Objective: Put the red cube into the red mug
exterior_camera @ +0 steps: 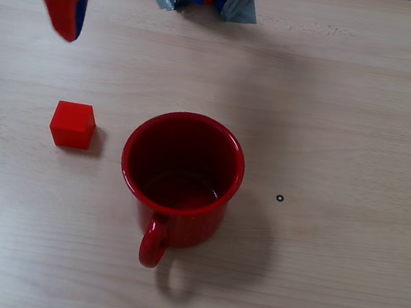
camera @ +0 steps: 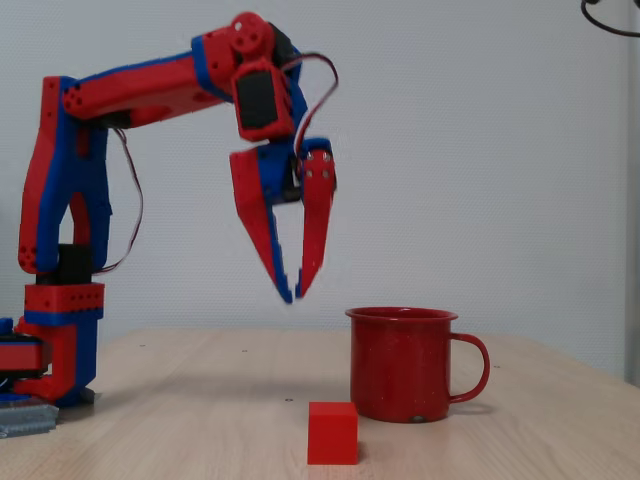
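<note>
— So, what is sitting around the red cube (exterior_camera: 72, 124) just now?

— Only the red mug (exterior_camera: 180, 177) is standing near it on the wooden table (exterior_camera: 348, 145) — upright, a gap showing between the two, its handle pointing at the near edge in the overhead fixed view. Nothing is lying between them.

— And the room about them?

— Bare wood is stretching out on every side; small dark marks are dotting the right part of the table. The arm's base (camera: 55, 340) is sitting at the table's far left in the side-on fixed view, with grey tape (exterior_camera: 241, 3) showing around it from above.

— The gripper (camera: 291, 290)?

— It is hanging high above the table, tips pointing down, well clear of cube and mug. Its fingers (camera: 315, 225) are nearly meeting at the tips — a narrow gap, gripping nothing.
</note>
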You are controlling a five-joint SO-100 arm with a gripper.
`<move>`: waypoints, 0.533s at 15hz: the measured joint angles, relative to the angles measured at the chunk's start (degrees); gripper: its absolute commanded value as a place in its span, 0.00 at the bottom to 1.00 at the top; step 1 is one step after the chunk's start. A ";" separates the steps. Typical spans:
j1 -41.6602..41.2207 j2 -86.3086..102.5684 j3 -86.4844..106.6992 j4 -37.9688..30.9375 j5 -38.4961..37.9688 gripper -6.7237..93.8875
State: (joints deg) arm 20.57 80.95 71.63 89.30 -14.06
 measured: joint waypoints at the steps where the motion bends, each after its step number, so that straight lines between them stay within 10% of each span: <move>1: 0.09 -1.14 0.00 -0.44 -0.18 0.07; 5: 2.02 -3.60 -1.58 -1.23 -1.32 0.11; 8: 1.76 -4.31 -1.58 -1.23 -1.32 0.36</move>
State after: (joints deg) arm 22.32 76.64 70.05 88.07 -15.38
